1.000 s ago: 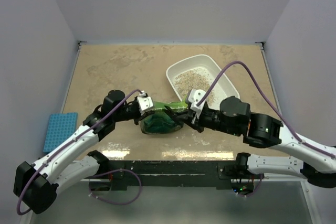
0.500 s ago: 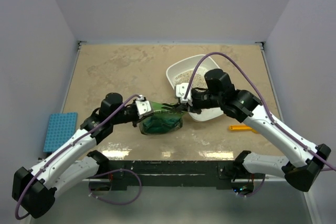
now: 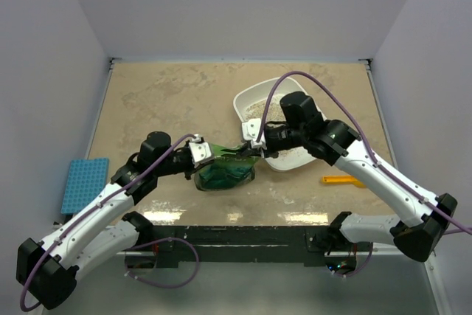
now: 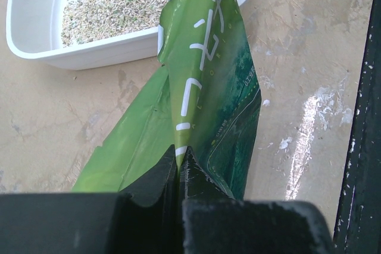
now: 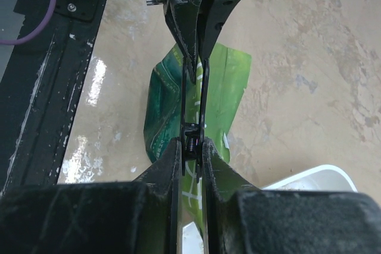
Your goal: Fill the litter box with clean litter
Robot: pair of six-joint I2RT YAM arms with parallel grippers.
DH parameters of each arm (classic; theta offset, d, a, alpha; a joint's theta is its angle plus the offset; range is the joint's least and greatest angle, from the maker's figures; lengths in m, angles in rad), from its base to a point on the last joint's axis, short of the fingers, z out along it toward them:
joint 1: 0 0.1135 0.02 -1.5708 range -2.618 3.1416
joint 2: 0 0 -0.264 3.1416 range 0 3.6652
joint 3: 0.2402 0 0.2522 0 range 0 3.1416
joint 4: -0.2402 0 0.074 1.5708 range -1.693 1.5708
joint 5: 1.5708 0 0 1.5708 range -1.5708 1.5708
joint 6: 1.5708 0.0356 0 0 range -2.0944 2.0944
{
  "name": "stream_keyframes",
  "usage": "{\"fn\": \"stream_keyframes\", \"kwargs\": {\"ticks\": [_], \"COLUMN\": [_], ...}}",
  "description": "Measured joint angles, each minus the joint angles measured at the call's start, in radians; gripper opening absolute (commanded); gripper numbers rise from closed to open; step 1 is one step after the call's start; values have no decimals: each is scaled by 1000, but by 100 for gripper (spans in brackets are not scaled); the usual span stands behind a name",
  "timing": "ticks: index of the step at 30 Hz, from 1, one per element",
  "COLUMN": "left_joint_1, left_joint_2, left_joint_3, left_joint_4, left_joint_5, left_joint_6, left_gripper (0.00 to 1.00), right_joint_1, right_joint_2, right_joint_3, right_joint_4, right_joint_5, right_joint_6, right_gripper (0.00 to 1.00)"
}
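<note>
The white litter box (image 3: 244, 99) sits right of centre, holding pale speckled clean litter (image 3: 259, 111); both also show in the left wrist view, the box (image 4: 89, 52) and the litter (image 4: 107, 1). A crinkled green bag (image 3: 225, 175) lies in front of it. My left gripper (image 3: 209, 154) is shut on the bag's left top edge (image 4: 208, 87). My right gripper (image 3: 251, 147) is shut above the bag's right top edge, pinching a small black spring tool (image 5: 191, 138) with two thin arms over the bag (image 5: 223, 81). The bag's top edge is held by the left gripper only.
A blue rack (image 3: 82, 182) lies at the table's left edge. A small orange item (image 3: 341, 180) lies on the table at the right, under my right arm. A black rail (image 3: 236, 237) runs along the near edge. Walls close the table on three sides.
My right arm has come down and swung further over the litter box, uncovering the orange item. Its gripper stays at the bag's right end. The left arm barely moved.
</note>
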Motion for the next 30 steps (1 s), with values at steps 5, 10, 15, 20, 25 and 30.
{"fn": "stream_keyframes", "kwargs": {"ticks": [5,10,15,20,25,30], "left_joint_1": [0,-1,-1,-1,-1,-2], "left_joint_2": [0,0,0,0,1,3], "left_joint_3": [0,0,0,0,0,0], "left_joint_4": [0,0,-1,-1,0,2], "left_joint_5": [0,0,0,-1,-3,-10], "left_joint_6": [-3,-5,-5,-6,-6,-8], "left_gripper": [0,0,0,0,0,0], "right_joint_1": [-1,-15,-34,-46,-46,-46], "right_joint_2": [40,55,67,85,97,114], "right_joint_3": [0,0,0,-2,-19,-40], "right_joint_4": [5,25,32,36,53,63], "right_joint_5": [-11,-14,-21,-38,-39,-19], "right_joint_6": [-3,-4,-10,-15,-15,-14], "right_gripper": [0,0,0,0,0,0]}}
